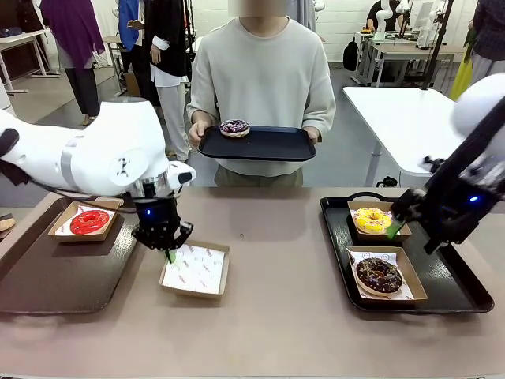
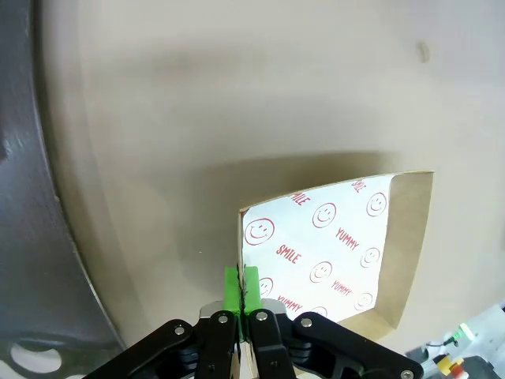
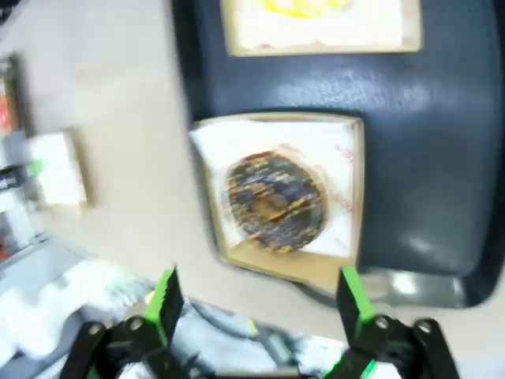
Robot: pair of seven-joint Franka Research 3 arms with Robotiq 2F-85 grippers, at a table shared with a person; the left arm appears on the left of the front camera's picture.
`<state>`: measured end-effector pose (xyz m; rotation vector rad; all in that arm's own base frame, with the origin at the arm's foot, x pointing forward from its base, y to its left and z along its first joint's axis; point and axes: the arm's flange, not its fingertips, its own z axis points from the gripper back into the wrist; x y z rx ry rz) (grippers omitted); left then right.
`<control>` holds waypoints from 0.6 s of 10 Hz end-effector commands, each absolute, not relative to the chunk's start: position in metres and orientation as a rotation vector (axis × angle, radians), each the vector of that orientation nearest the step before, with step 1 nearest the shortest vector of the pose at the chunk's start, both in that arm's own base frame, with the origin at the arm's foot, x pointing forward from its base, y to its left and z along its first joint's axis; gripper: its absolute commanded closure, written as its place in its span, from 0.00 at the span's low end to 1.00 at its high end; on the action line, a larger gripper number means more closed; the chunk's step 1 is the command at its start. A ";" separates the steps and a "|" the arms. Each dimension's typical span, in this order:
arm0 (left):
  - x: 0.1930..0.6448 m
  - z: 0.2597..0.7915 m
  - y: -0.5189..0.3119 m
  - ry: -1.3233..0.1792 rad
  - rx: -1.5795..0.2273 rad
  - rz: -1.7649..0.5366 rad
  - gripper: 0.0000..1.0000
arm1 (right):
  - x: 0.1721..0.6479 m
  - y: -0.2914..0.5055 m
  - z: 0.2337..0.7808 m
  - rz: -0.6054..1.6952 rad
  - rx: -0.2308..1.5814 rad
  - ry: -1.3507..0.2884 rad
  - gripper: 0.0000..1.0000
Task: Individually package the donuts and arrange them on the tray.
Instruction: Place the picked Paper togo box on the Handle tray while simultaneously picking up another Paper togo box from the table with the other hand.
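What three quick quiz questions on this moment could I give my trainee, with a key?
1. True or false: the left gripper is shut on the rim of the empty box.
2. Which donut does the person hold on the black tray? A) red donut B) yellow donut C) purple donut
3. Fill in: the chocolate donut sits in a box on the ____ tray, near the open right gripper.

Key
1. True: its green pads pinch the box's edge.
2. C: the purple donut lies unboxed there; the red donut and yellow donut are boxed on the table's trays.
3. Right-hand tray.
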<state>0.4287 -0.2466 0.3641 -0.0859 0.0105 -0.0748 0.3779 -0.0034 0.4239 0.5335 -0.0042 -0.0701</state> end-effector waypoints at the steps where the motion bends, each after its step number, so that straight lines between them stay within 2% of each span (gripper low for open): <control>1: 0.450 0.407 -0.252 0.023 -0.118 -0.102 1.00 | 0.348 -0.059 0.447 -0.074 0.812 -0.072 0.00; 4: 0.490 0.477 -0.268 -0.018 -0.105 -0.109 1.00 | 0.309 -0.138 0.443 -0.163 1.051 -0.223 0.00; 6: 0.514 0.506 -0.281 -0.036 -0.077 -0.114 1.00 | 0.287 -0.175 0.415 -0.282 1.118 -0.255 0.00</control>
